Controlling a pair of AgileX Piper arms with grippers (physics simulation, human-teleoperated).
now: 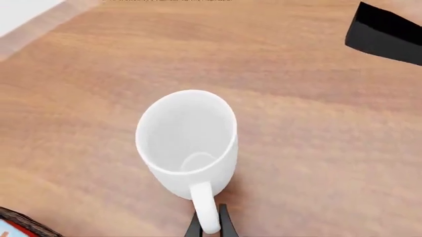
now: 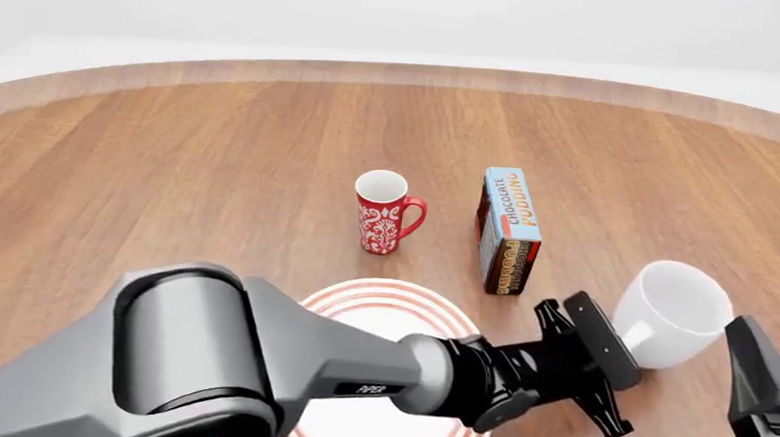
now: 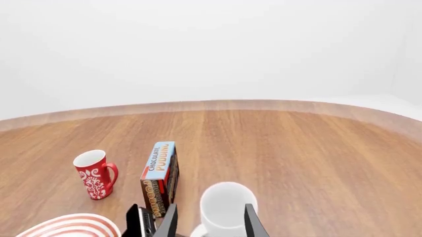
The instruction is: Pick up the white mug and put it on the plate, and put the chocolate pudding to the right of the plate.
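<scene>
1. Left wrist view: the white mug (image 1: 188, 140) stood upright on the table (image 1: 316, 148), its handle between the left gripper (image 1: 211, 228) fingertips, apparently pinched. Lifting remained.
2. Front view: the mug sat right of the plate (image 2: 399, 314), not on it; the chocolate pudding (image 2: 508, 231) stood behind the plate, unmoved. The arm hid much of the plate.
3. Right wrist view: the right gripper (image 3: 209, 224) was spread, empty, and cropped.
</scene>
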